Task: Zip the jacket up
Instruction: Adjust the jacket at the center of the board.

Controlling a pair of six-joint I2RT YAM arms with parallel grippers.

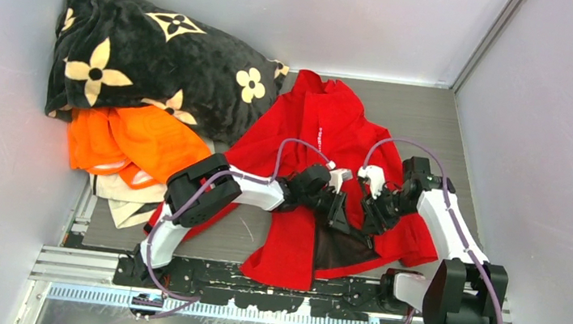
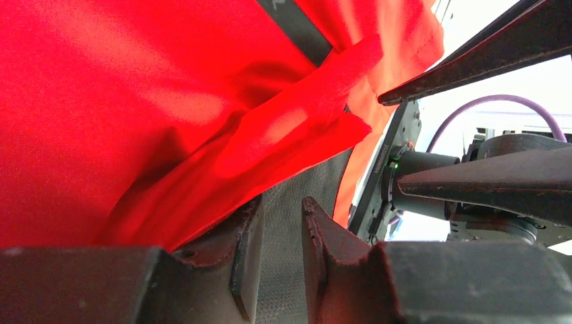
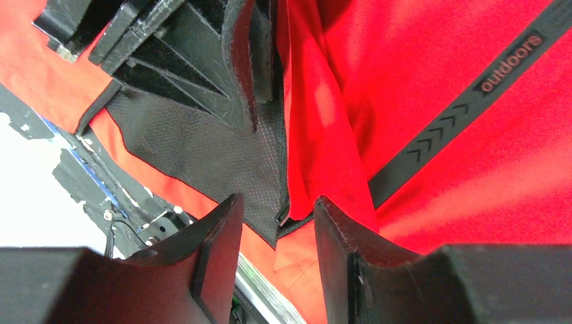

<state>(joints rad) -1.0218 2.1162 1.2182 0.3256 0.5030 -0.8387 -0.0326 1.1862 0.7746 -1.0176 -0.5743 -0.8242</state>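
Observation:
The red jacket (image 1: pixel 328 126) lies open on the table, its dark mesh lining (image 1: pixel 338 249) showing near the front hem. My left gripper (image 1: pixel 337 209) and right gripper (image 1: pixel 371 212) hover close together over that open front. In the left wrist view the left gripper (image 2: pixel 282 206) is open, with lining (image 2: pixel 297 182) behind the gap and red fabric (image 2: pixel 135 101) at its left. In the right wrist view the right gripper (image 3: pixel 278 201) is open around the lining edge and a small dark zip end (image 3: pixel 284 216). A black "outdoors" strip (image 3: pixel 472 94) crosses the red cloth.
A black flower-patterned blanket (image 1: pixel 140 56) is heaped at the back left, with an orange garment (image 1: pixel 139 141) and a beige cloth (image 1: pixel 124 200) below it. Grey walls close in on three sides. A metal rail (image 1: pixel 252 289) runs along the near edge.

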